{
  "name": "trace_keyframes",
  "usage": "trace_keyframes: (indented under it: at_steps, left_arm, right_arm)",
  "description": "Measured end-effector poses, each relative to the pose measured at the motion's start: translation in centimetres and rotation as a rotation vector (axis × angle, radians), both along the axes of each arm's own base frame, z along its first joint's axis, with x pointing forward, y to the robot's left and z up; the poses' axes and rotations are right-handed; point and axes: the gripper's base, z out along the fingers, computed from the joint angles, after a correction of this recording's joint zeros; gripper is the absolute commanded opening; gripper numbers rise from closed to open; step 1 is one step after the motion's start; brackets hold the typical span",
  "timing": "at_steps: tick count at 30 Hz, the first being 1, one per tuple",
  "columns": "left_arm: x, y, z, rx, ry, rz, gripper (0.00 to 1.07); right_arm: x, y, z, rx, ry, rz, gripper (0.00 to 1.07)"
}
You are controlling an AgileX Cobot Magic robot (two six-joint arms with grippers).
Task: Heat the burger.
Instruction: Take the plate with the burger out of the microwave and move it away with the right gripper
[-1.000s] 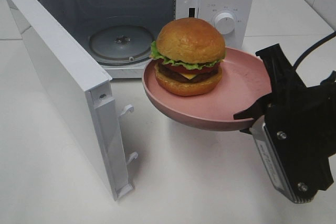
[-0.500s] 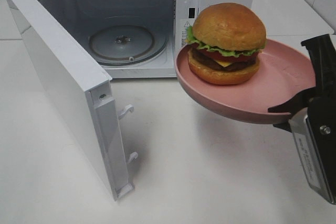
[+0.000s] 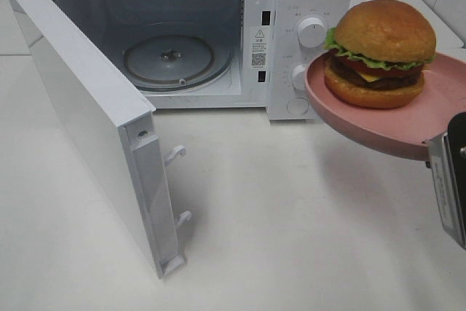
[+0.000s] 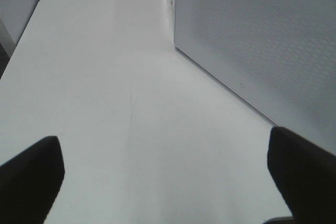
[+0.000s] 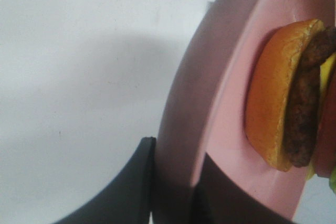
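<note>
The plate (image 3: pixel 408 132) and burger (image 3: pixel 380 52) are swinging away from the microwave (image 3: pixel 291 5) mouth, now out beside its dials. The right hand (image 5: pixel 173 182) is clamping the plate's rim, burger sitting just beyond its fingers. The left hand (image 4: pixel 168 174) is idling wide apart above the desk (image 3: pixel 277 238). Unloading seems underway; next it likely needs carrying further from the open cavity

The microwave (image 3: pixel 309 5) bears a warning triangle and QR code; its text is unreadable.
</note>
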Motion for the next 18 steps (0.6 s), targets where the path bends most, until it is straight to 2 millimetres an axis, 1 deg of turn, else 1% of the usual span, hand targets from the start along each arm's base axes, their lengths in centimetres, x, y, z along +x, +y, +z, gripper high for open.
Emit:
trace_keyframes:
  at_steps: [2,4,6,7,9,10,11,12,14,15,16,17,18]
  left_arm:
    - [0.0,0.0,0.0,0.0,0.0,0.0,0.98]
    - [0.0,0.0,0.0,0.0,0.0,0.0,0.98]
    - [0.0,0.0,0.0,0.0,0.0,0.0,0.98]
    - [0.0,0.0,0.0,0.0,0.0,0.0,0.98]
    - [0.0,0.0,0.0,0.0,0.0,0.0,0.98]
    - [0.0,0.0,0.0,0.0,0.0,0.0,0.98]
    - [0.0,0.0,0.0,0.0,0.0,0.0,0.98]
    - [0.0,0.0,0.0,0.0,0.0,0.0,0.98]
    - [0.0,0.0,0.0,0.0,0.0,0.0,0.98]
    - [0.0,0.0,0.0,0.0,0.0,0.0,0.98]
    - [0.0,0.0,0.0,0.0,0.0,0.0,0.98]
    - [0.0,0.0,0.0,0.0,0.0,0.0,0.98]
    - [0.0,0.0,0.0,0.0,0.0,0.0,0.98]
  right_arm:
    - [0.0,-0.1,0.0,-0.004,-0.004,-0.018,0.04]
    - [0.1,-0.8,0.0,-0.018,-0.004,-0.117,0.04]
    - [0.1,-1.0,0.0,-0.018,-0.002,-0.144,0.04]
    - [0.2,-1.4,0.0,-0.016,-0.007,-0.201,0.04]
    - [0.2,-1.5,0.1,-0.017,-0.014,-0.221,0.04]
    - [0.3,-1.7,0.1,-0.005,-0.021,-0.271,0.04]
    - [0.3,-1.7,0.1,-0.005,-0.021,-0.271,0.04]
    - [0.3,-2.0,0.2,0.008,-0.032,-0.323,0.04]
    - [0.3,-2.1,0.2,0.016,-0.035,-0.351,0.04]
    - [0.3,-2.4,0.3,0.032,-0.043,-0.403,0.04]
    - [0.3,-2.4,0.3,0.032,-0.043,-0.403,0.04]
    - [0.3,-2.7,0.3,0.05,-0.052,-0.469,0.04]
    - [0.3,-2.8,0.4,0.059,-0.058,-0.497,0.04]
